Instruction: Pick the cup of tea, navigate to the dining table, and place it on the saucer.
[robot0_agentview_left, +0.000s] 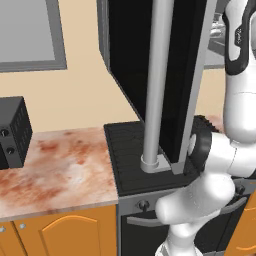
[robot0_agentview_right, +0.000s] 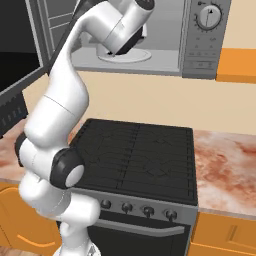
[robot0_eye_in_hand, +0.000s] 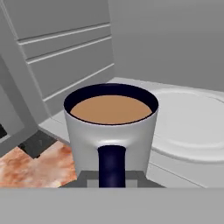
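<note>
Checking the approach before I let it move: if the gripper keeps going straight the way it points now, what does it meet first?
The cup of tea: its dark handle faces the gripper dead ahead, apparently very near, inside the open microwave. Exact gap is unclear.

Glossy grey cup of tea (robot0_eye_in_hand: 111, 131) (dark rim); mottled marble counter (robot0_agentview_left: 55, 170); matt black stove (robot0_agentview_right: 140, 155).
</note>
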